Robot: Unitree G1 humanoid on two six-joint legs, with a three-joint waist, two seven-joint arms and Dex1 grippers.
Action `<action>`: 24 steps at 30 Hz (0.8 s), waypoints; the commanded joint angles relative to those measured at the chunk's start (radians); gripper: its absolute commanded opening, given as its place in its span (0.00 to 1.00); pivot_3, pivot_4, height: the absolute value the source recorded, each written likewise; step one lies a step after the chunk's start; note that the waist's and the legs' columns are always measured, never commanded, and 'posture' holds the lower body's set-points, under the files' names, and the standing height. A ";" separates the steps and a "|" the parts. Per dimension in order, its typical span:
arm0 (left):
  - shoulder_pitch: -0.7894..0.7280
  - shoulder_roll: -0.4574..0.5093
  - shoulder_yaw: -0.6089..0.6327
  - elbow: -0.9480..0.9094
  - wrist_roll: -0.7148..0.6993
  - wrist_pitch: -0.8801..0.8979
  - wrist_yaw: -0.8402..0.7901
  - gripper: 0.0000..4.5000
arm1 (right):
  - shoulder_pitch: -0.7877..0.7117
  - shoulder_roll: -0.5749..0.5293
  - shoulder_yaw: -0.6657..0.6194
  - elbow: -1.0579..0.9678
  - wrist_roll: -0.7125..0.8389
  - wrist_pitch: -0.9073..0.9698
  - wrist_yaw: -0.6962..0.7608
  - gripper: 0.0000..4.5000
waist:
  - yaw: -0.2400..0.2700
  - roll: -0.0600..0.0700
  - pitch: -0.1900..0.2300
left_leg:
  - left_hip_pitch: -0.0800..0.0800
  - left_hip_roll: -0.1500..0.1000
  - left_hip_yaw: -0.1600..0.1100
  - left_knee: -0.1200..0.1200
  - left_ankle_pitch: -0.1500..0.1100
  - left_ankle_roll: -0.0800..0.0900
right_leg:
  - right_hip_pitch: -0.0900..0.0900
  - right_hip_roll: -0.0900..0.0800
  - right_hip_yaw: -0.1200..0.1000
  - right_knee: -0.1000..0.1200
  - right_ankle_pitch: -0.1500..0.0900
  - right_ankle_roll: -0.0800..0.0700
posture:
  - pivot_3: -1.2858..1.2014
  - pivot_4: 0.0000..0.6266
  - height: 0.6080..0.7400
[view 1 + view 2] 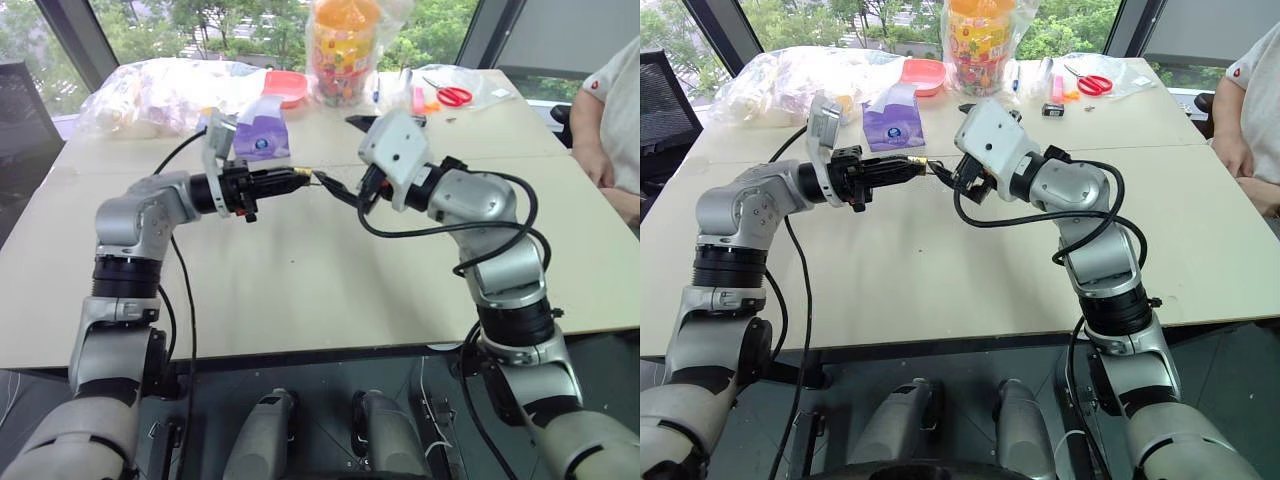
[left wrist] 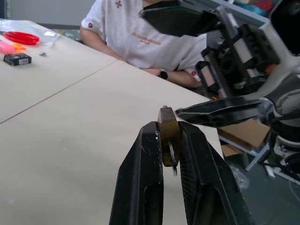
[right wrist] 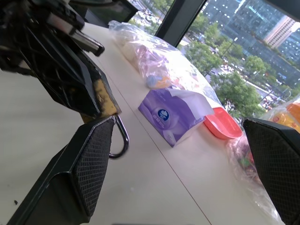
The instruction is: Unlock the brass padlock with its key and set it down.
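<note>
Small brass padlock [image 2: 168, 136] pinched between left gripper [image 2: 169, 140] fingers, held above the counter [image 1: 300, 280]. Right gripper [image 3: 187, 159] fingers spread wide beside it, empty. Likely hard, smooth, slippery metal; best gripped across flat body sides.

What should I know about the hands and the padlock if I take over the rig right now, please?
Left hand: shut on the padlock, held in the air above the table, with its silvery loop pointing toward the right hand.
Right hand: open and holding nothing, one finger right next to the padlock.
Key: something thin hangs at the padlock in the left wrist view; I cannot tell whether it is the key.
Done: padlock picked up and presented between the hands.
Unclear: whether the padlock is unlocked yet.
Left: unlock if needed, then set the padlock down on the table.
</note>
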 commanded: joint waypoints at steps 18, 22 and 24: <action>0.006 0.015 0.021 -0.063 -0.038 -0.010 -0.019 0.00 | -0.017 -0.035 0.036 0.030 0.054 -0.025 0.054 0.99 | 0.000 0.000 0.000 | 0.000 0.000 0.000 0.000 0.000 0.000 | 0.000 0.000 0.000 0.000 0.000 0.000 | 0.52 0.24 1.00; 0.017 0.025 0.014 -0.086 -0.046 -0.005 -0.040 0.00 | -0.014 -0.034 0.037 0.054 0.063 -0.028 0.068 0.99 | 0.000 0.000 0.000 | 0.000 0.000 0.000 0.000 0.000 0.000 | 0.000 0.000 0.000 0.000 0.000 0.000 | 0.52 0.24 1.00; 0.018 0.025 0.015 -0.085 -0.044 -0.006 -0.039 0.00 | -0.012 -0.035 0.035 0.062 0.067 -0.031 0.068 0.99 | 0.000 0.000 0.000 | 0.000 0.000 0.000 0.000 0.000 0.000 | 0.000 0.000 0.000 0.000 0.000 0.000 | 0.52 0.24 1.00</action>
